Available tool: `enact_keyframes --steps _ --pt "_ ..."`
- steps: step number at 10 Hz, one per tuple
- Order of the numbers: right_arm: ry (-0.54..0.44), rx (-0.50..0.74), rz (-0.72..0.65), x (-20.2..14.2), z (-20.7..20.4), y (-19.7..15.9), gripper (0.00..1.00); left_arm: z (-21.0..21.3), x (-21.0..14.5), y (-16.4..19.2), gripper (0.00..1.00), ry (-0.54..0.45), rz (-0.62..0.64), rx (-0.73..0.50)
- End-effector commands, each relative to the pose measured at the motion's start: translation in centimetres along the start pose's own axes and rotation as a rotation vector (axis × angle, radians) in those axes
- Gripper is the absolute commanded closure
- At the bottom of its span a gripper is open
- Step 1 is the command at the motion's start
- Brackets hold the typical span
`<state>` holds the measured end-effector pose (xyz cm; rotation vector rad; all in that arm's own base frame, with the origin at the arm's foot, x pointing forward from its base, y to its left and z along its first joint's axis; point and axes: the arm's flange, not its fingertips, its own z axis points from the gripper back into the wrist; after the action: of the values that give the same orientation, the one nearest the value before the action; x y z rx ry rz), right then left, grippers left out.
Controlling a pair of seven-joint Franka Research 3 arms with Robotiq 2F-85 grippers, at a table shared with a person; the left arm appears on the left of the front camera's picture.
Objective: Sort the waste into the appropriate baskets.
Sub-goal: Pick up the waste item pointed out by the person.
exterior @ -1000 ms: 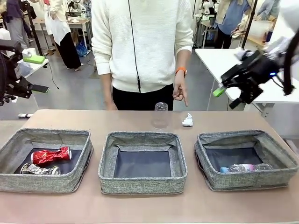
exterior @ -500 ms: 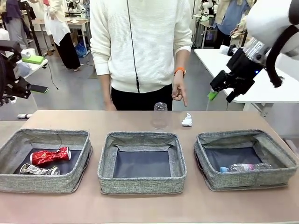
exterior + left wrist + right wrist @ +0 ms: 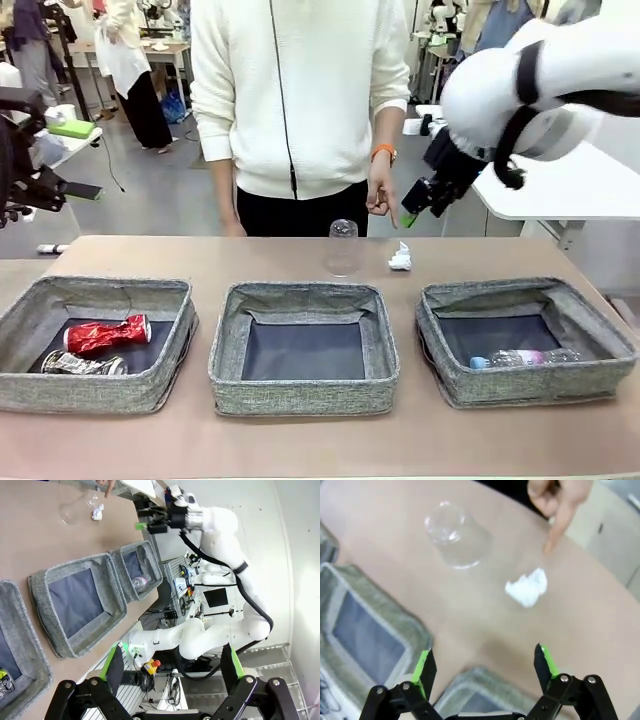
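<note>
Two pieces of waste out on the bench [image 3: 150,255] — crumpled paper wad [image 3: 401,258] right of centre near the far edge, clear plastic cup [image 3: 343,248] seemingly mouth-down just left of it. Pointing down close above the wad, the person's finger [image 3: 392,215]. Sorted already, by the look of it: red can [image 3: 108,335] and dark printed can [image 3: 85,365] in the left basket [image 3: 95,392], bottle [image 3: 525,358] in the right basket [image 3: 530,388]; only dark lining in the middle basket [image 3: 303,397]. Right hand [image 3: 484,664] in the air above and just right of the wad, spread wide, gripping nothing — probably on approach for the wad. Left hand [image 3: 171,662] likewise spread and holding nothing, well off from the waste. Next: centre over the wad, descend clear of finger and cup, close gently on the soft paper, then carry, likely to the middle basket.
</note>
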<state>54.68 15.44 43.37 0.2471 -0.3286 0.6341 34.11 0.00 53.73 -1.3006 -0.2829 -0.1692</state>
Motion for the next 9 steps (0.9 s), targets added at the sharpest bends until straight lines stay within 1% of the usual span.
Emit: enact_keyframes --steps 1,2,3,4,5,7,8,9 --pt "-0.110 0.096 0.108 0.3 -2.2 -3.4 0.00 0.1 0.1 -0.1 0.00 -0.005 -0.021 -0.020" --pt "-0.123 0.108 0.116 -0.2 -3.6 -4.3 0.00 0.1 0.1 -0.1 0.00 -0.005 -0.021 -0.020" --pt "-0.166 0.065 0.124 -0.5 -5.8 -5.1 0.00 0.1 0.1 -0.1 0.00 -0.005 -0.021 -0.020" --pt "-0.173 0.070 0.106 -0.4 -8.2 -5.7 0.00 0.1 0.1 -0.1 0.00 -0.005 -0.021 -0.020" --pt "-0.155 0.098 0.079 -0.5 -9.9 -6.3 0.00 0.1 0.1 -0.1 0.00 -0.005 -0.021 -0.020" --pt "-0.150 0.070 0.003 -0.6 -11.6 -7.2 0.00 0.1 0.1 -0.1 0.00 -0.005 -0.021 -0.020" --pt "-0.168 0.092 -0.030 -0.6 -12.3 -7.7 0.00 0.1 0.1 -0.1 0.00 -0.005 -0.021 -0.020" --pt "-0.161 0.099 -0.050 -0.5 -12.9 -7.8 0.00 0.1 0.1 -0.1 0.00 -0.005 -0.021 -0.020"
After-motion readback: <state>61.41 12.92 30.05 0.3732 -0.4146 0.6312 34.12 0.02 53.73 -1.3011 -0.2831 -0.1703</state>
